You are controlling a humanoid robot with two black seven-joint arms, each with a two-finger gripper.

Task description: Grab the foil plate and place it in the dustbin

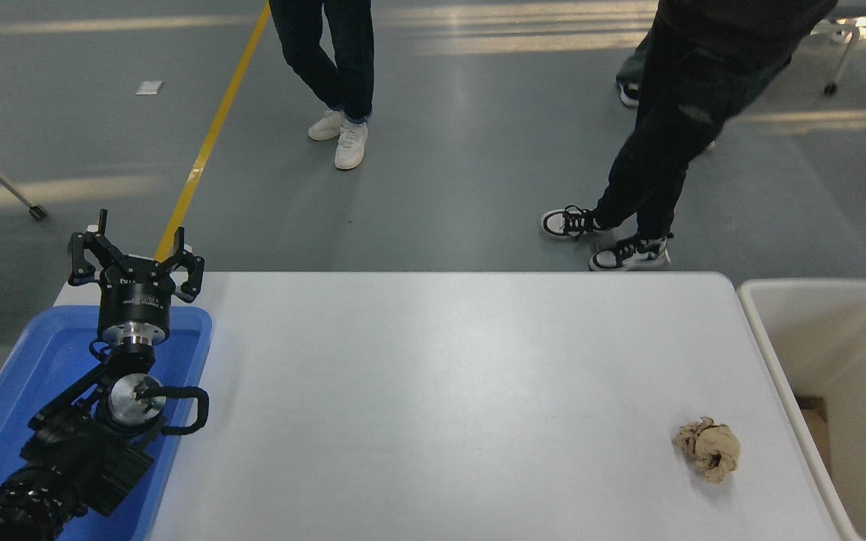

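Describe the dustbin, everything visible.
The dustbin is a large cream plastic rectangular bin with smooth walls and a thick rounded rim, standing upright right beside the white table's right edge. The frame's right and bottom edges cut it off. Its inside walls look bare; a brown patch shows low inside. No foil plate is visible in it.

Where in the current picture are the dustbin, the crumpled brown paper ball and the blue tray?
dustbin (pixel 779 289): head view, far rim.
crumpled brown paper ball (pixel 708 448): head view, middle of the ball.
blue tray (pixel 34 361): head view, bare floor of the tray.
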